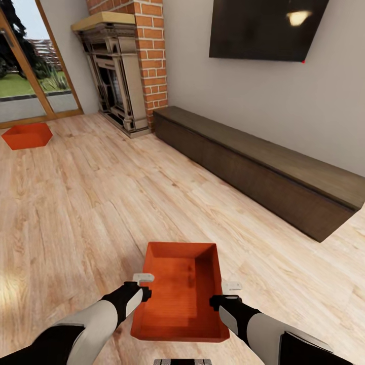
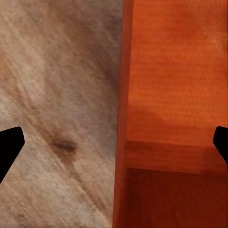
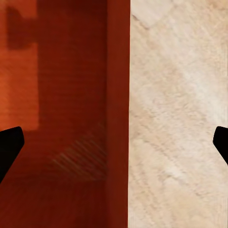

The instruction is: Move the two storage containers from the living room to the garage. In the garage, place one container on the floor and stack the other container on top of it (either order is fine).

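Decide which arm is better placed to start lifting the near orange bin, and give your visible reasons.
Neither alone: both suit it. The left gripper straddles the near container's left wall and the right gripper straddles its right wall; each wrist view shows open fingers either side of a rim. A two-arm lift looks likeliest.

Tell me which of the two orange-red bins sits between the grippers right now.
The near bin, directly in front of the robot, with the left gripper and right gripper straddling its long walls. The other bin lies far off by the glass door.
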### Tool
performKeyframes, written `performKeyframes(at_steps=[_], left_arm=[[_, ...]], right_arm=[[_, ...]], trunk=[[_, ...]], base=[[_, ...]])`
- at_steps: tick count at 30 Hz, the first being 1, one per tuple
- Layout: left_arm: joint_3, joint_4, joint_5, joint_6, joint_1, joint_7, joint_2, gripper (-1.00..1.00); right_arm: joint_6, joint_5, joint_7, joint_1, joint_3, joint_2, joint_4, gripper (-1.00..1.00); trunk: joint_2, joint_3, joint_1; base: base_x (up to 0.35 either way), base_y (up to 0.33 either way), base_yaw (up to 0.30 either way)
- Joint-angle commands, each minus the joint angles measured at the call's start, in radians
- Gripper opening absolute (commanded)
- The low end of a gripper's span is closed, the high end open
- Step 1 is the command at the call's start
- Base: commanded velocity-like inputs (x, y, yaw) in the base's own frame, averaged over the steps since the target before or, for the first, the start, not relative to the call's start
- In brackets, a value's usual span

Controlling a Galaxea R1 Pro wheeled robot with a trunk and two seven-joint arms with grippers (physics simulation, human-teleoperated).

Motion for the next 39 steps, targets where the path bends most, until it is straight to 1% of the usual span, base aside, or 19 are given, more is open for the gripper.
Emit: performKeyframes(at_steps=[1, 28, 31, 39], left_arm=[[0.002, -0.002, 0.000, 0.006, 0.000, 0.004, 0.000, 1.00], [0.002, -0.002, 0.000, 0.006, 0.000, 0.004, 0.000, 1.00], [0.002, -0.002, 0.000, 0.005, 0.000, 0.005, 0.000, 1.00], [0.001, -0.002, -0.001, 0.005, 0.000, 0.008, 0.000, 1.00]], right_arm=[[0.006, -0.004, -0.006, -0.001, 0.008, 0.000, -0.002, 1.00], [0.006, -0.003, -0.006, -0.001, 0.009, -0.002, -0.002, 1.00], [0.006, -0.003, -0.006, -0.001, 0.009, -0.002, -0.002, 1.00], [0.006, -0.003, -0.006, -0.001, 0.008, -0.002, -0.002, 1.00]], trunk=[[-0.008, -0.004, 0.004], [-0.197, -0.089, 0.107], [-0.197, -0.100, 0.109], [-0.197, -0.100, 0.109]], base=[[0.000, 0.000, 0.000], [0.000, 0.000, 0.000], [0.000, 0.000, 0.000], [0.000, 0.000, 0.000]])
